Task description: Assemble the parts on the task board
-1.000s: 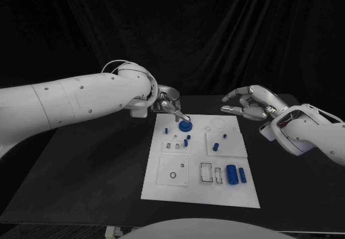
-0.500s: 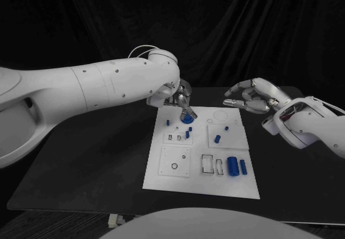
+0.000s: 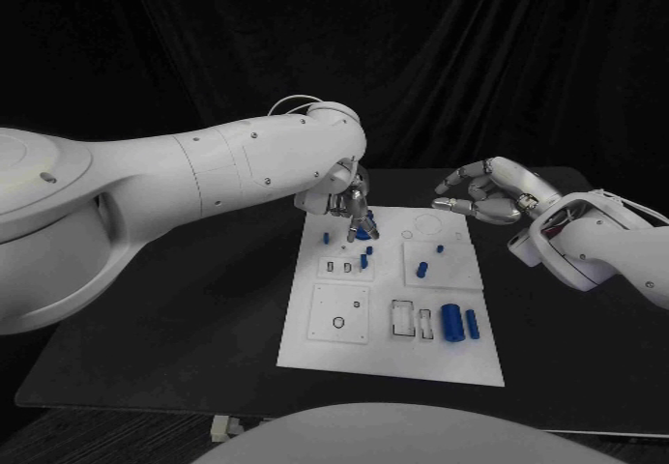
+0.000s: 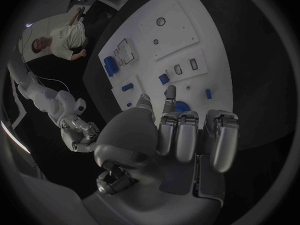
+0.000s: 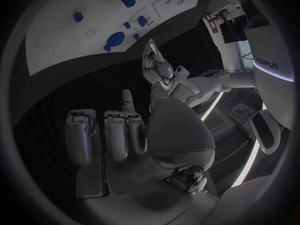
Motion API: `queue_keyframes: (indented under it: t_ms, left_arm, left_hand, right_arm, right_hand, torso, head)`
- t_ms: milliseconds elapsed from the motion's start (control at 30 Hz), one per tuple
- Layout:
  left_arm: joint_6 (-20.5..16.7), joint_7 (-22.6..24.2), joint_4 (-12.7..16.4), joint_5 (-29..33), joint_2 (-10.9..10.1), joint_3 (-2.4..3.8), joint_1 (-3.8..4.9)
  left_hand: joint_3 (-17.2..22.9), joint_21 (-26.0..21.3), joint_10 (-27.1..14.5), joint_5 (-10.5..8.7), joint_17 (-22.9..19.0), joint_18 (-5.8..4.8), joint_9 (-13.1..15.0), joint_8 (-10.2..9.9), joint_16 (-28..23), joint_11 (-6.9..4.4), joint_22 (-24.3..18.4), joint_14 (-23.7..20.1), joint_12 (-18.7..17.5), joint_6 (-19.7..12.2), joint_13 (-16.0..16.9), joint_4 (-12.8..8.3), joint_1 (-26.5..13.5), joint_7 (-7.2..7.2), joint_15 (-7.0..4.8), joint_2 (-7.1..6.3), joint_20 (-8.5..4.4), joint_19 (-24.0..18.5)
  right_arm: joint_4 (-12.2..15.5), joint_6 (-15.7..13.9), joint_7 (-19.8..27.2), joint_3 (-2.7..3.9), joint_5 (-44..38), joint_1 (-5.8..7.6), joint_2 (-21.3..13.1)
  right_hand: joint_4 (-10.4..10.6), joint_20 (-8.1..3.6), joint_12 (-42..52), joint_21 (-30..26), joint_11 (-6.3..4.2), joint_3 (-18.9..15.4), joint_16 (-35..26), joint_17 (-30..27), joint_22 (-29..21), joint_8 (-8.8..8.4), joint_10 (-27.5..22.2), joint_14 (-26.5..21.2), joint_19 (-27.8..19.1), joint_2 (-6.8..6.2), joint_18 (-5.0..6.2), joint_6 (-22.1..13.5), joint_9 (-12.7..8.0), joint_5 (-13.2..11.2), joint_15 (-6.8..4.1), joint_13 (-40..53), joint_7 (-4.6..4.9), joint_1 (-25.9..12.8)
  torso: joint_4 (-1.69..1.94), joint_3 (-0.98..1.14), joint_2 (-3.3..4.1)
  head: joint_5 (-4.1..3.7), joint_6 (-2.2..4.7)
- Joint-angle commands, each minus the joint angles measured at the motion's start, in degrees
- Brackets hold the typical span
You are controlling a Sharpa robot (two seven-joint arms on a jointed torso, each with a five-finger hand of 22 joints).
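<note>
The white task board (image 3: 419, 362) lies in the middle of the black table. A blue round part (image 3: 363, 232) sits near its far edge, and my left hand (image 3: 346, 200) reaches down with its fingertips above it. In the left wrist view the round part (image 4: 182, 106) lies just beyond the fingers (image 4: 170, 92) of the left hand (image 4: 181, 135); they do not grip it. My right hand (image 3: 485, 193) hovers past the board's far right corner, fingers curled in, holding nothing. The right wrist view shows the right hand (image 5: 125, 135), board (image 5: 56, 35) and round part (image 5: 115, 37).
Small blue pegs (image 3: 365, 254) stand near the board's middle, with two more (image 3: 421, 271) to their right. A large blue cylinder (image 3: 450, 324) and a thinner one (image 3: 472, 326) lie at the near right. My big left arm (image 3: 182, 193) hangs over the table's left half.
The camera has shifted. My left hand has turned and come down a little while its fingertips stay above the round part. The right hand has barely moved.
</note>
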Motion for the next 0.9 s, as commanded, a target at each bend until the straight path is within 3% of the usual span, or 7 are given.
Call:
queue_keyframes:
  t_ms: [33,200,400,633,900]
  left_arm:
    - [2.05,-4.9,-0.6,4.33,0.53,0.07,-0.33]
    - [1.81,-5.33,-1.09,4.71,0.94,0.07,-1.05]
    - [1.0,-5.0,-1.6,4.83,1.52,0.07,-1.71]
    - [0.16,-5.13,-2.37,4.87,2.23,0.07,-2.78]
    - [-1.22,-4.98,-3.67,4.87,2.93,0.07,-3.75]
  left_hand:
    - [0.43,0.17,6.07,-0.02,15.07,-0.34,0.13,-0.37,0.14,-0.09,15.07,6.06,-0.19,0.45,14.94,-0.01,0.38,-0.06,-0.18,-0.29,-0.26,6.02]
    - [0.83,0.17,6.07,-0.1,15.07,-0.34,0.38,-0.76,0.14,-0.15,15.07,6.06,-0.19,0.8,14.94,0.24,-0.24,-0.09,-0.25,-0.06,-0.32,6.02]
    - [1.14,0.17,6.07,0.15,15.07,-0.34,0.49,-1.08,0.14,-0.16,15.07,6.06,-0.19,0.82,14.94,0.3,-0.47,-0.1,-0.27,0.1,-0.35,6.02]
    - [1.73,0.17,6.07,0.64,15.07,-0.34,0.71,-1.48,0.14,-0.18,15.07,6.06,-0.19,0.9,14.94,-0.02,-0.34,-0.14,-0.29,0.12,-0.38,6.02]
    - [2.72,0.17,6.07,1.34,15.07,-0.34,1.03,-2.25,0.14,-0.18,15.07,6.06,-0.19,0.86,14.94,-0.73,0.1,-0.1,-0.32,-0.07,-0.42,6.02]
  right_arm:
    - [0.02,1.09,-2.03,0.04,0.06,-0.13,-0.08]
    - [-0.03,1.43,-2.41,0.04,0.06,-0.14,0.03]
    - [-0.18,1.91,-2.8,0.04,0.06,-0.14,0.19]
    - [-0.27,2.28,-3.15,0.04,0.06,-0.14,0.2]
    - [-0.35,2.64,-3.43,0.04,0.06,-0.23,0.13]
  right_hand:
    - [-0.04,0.27,0.15,0.12,0.36,-0.34,0.15,15.09,14.77,0.37,5.86,6.17,5.56,0.25,-0.22,0.25,0.06,0.14,0.37,15.09,0.04,0.21]
    - [-0.07,0.29,0.15,0.06,0.4,-0.36,0.15,15.09,14.75,0.43,5.86,6.17,5.52,0.29,-0.2,0.33,0.08,0.16,0.4,15.09,0.05,0.26]
    - [-0.07,0.29,0.15,0.06,0.4,-0.36,0.15,15.09,14.75,0.43,5.86,6.17,5.52,0.29,-0.2,0.33,0.08,0.16,0.4,15.09,0.05,0.26]
    - [-0.12,0.34,0.15,0.05,0.48,-0.38,0.15,15.09,14.74,0.52,5.86,6.17,5.52,0.47,-0.2,0.47,0.13,0.43,0.47,15.09,0.09,0.4]
    - [-0.14,0.38,0.15,0.08,0.54,-0.42,0.15,15.09,14.75,0.58,5.86,6.17,5.53,0.56,-0.21,0.54,0.16,0.67,0.52,15.09,0.11,0.49]
  torso:
    - [-0.02,0.04,-0.01]
    - [-0.14,0.04,-0.06]
    - [0.01,0.03,-0.16]
    - [-0.02,0.01,-0.14]
    - [-0.05,0.01,-0.11]
  head:
    - [0.13,0.01]
    - [0.12,0.01]
    - [0.08,0.01]
    - [-0.26,0.01]
    - [-0.11,0.01]
